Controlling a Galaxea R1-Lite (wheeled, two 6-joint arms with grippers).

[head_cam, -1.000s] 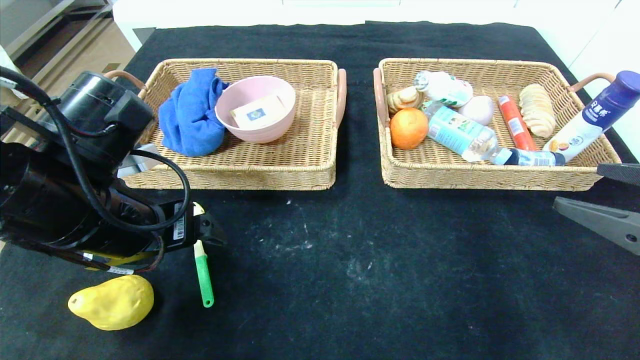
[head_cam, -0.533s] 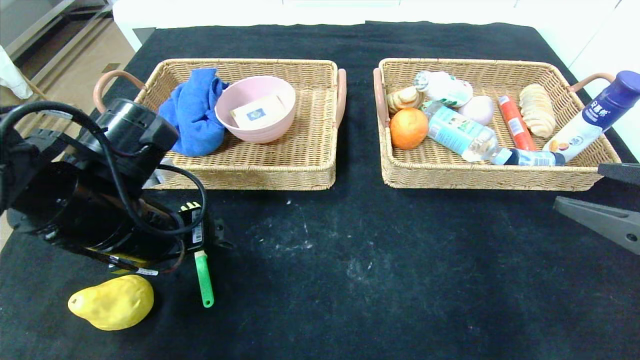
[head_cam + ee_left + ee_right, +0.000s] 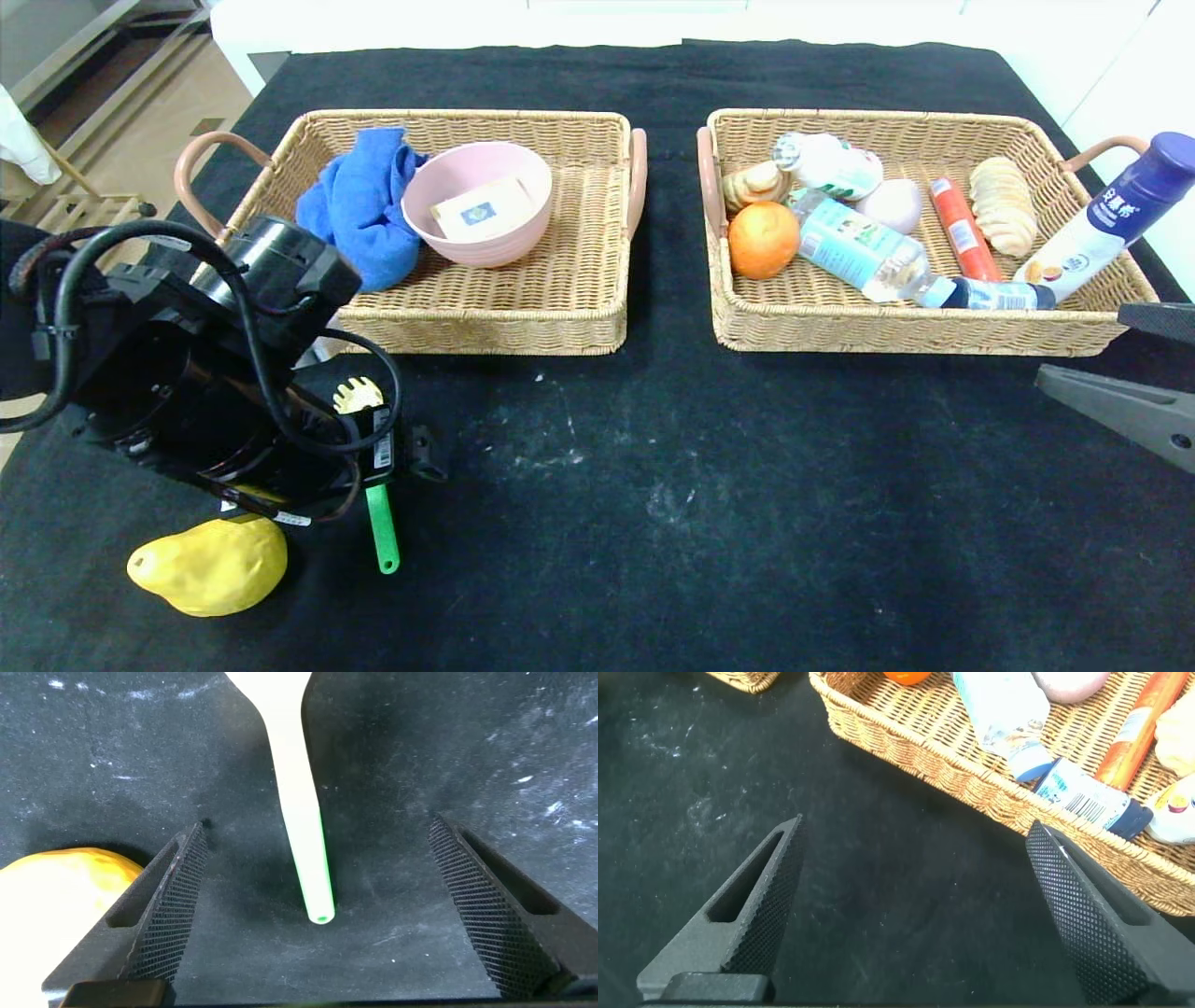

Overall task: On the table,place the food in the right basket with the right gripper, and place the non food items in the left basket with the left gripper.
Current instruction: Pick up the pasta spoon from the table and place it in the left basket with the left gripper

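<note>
A utensil with a green handle (image 3: pixel 381 527) and a yellow toothed head (image 3: pixel 358 395) lies on the black table (image 3: pixel 709 504) at the front left. My left arm (image 3: pixel 224 373) hangs over it. In the left wrist view my left gripper (image 3: pixel 318 826) is open, one finger on each side of the handle (image 3: pixel 304 831), not touching it. The yellow pear (image 3: pixel 210 565) lies just beside it, near the table's front edge. My right gripper (image 3: pixel 1078 345) stays open and empty at the right edge, in front of the right basket (image 3: pixel 896 331).
The left basket (image 3: pixel 495 327) holds a blue cloth (image 3: pixel 359 210) and a pink bowl (image 3: pixel 478 201) with a small box in it. The right basket holds an orange (image 3: pixel 763 240), a water bottle (image 3: pixel 864 252), a blue-capped white bottle (image 3: pixel 1106 219), a red sausage (image 3: pixel 957 229) and pastries.
My left arm has swung rightward and toward the table's front over the utensil, uncovering its yellow head. The right arm and all objects have stayed put.
</note>
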